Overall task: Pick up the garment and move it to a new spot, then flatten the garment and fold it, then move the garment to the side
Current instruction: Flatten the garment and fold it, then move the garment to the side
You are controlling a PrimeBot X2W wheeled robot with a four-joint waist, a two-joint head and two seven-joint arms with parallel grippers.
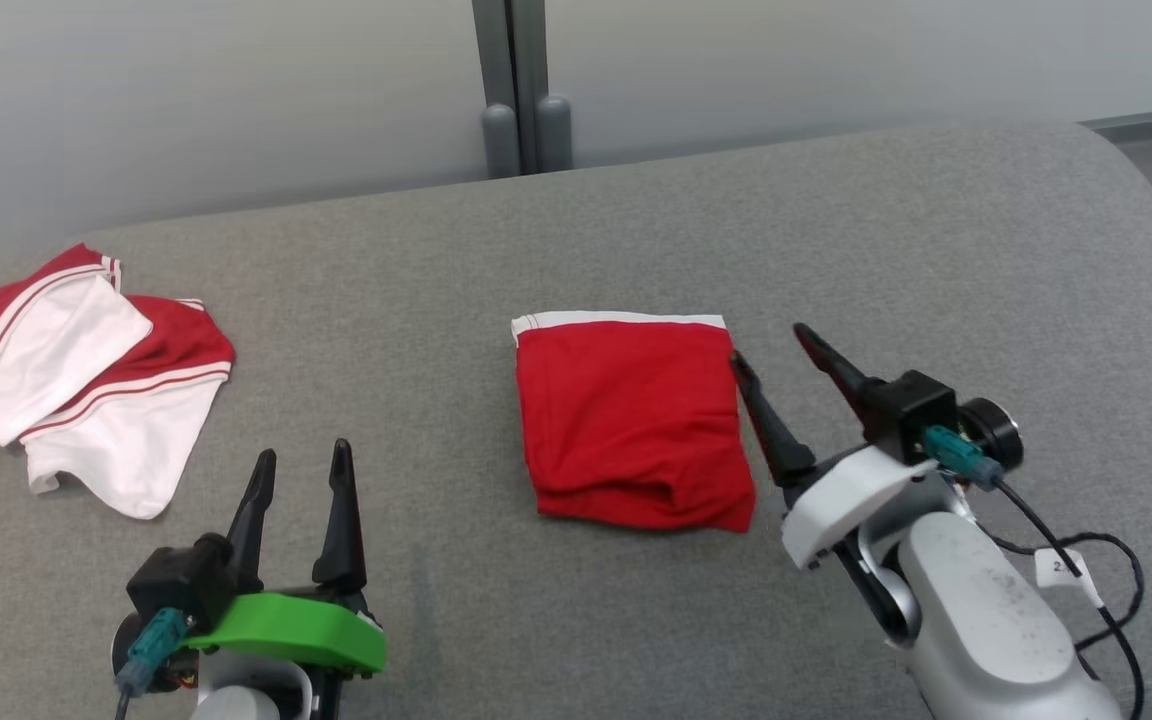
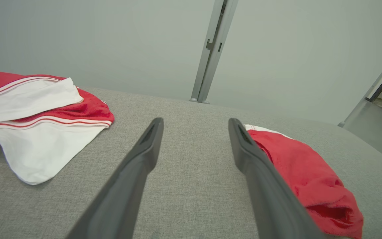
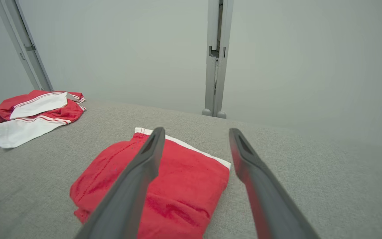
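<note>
A grey woven fabric surface [image 1: 636, 230], padded and rounded at its far right corner, lies under both arms. The right gripper [image 1: 768, 344] has its two dark fingers spread wide and holds nothing. The folded red garment [image 1: 631, 430], with a white band along its far edge, lies flat just to that gripper's left. The gripper's left finger runs along the garment's right edge, and in the right wrist view it shows over the red cloth, while the right finger is over bare surface; whether the left finger touches the cloth cannot be told. The left gripper [image 1: 302, 450], on a green mount [image 1: 286, 625], also stands wide and empty over bare grey fabric, with the garment ahead and to its right. Ahead and to its left is a loose heap of red and white clothes [image 1: 86, 380], well apart from it. Beyond both grippers, at the far edge of the surface, rises a pale grey-green wall [image 1: 236, 80] of smooth panels joined by a grey upright post [image 1: 521, 80] with two rounded feet. A black cable [image 1: 1086, 540] loops beside the right forearm.
</note>
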